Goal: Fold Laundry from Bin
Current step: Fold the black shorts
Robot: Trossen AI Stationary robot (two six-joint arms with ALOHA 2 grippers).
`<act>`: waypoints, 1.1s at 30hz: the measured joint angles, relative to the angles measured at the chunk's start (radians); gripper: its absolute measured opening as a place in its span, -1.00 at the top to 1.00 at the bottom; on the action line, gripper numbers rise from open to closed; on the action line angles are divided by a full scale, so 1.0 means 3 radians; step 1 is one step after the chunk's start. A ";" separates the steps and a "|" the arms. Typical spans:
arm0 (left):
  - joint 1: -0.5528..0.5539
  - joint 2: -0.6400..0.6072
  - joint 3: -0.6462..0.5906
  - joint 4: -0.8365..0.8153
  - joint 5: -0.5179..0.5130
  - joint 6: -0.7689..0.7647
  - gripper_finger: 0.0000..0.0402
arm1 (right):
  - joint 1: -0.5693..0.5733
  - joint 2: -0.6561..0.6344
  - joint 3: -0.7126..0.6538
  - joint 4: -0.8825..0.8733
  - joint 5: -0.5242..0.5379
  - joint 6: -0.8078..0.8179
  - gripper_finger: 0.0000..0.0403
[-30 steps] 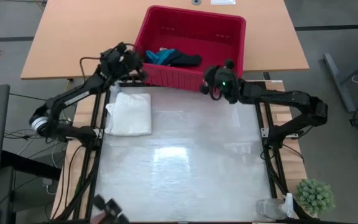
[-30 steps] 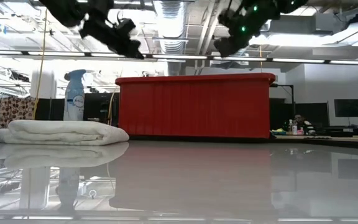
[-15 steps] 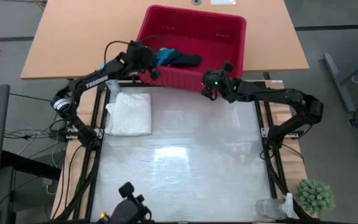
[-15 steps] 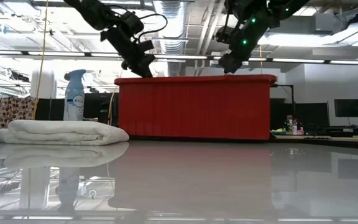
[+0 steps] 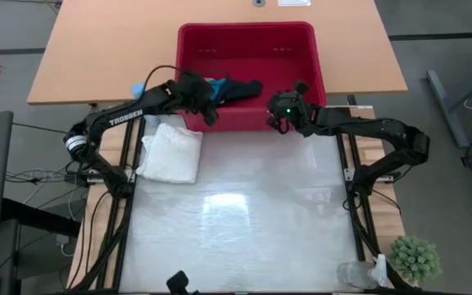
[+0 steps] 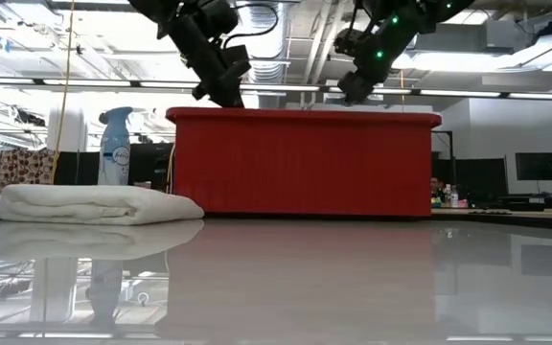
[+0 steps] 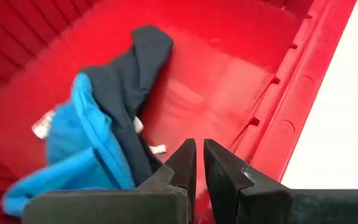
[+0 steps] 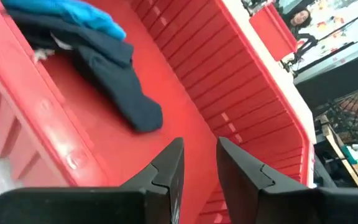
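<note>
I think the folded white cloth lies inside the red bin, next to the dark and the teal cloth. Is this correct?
Not quite. The folded white cloth lies on the table, outside the red bin, in front of its left corner; the high view shows this. Only the dark cloth and the teal cloth are inside the bin, next to each other.

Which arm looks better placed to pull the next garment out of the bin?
Probably the left. Its tool is inside the red bin, close beside the teal cloth and navy cloth. The right tool hovers at the near rim, farther from both.
</note>
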 joint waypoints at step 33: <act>-0.0371 -0.1374 -0.0140 -0.0257 -0.0231 0.0324 0.90 | -0.1455 0.2163 0.2728 0.0630 -0.1251 0.0030 0.41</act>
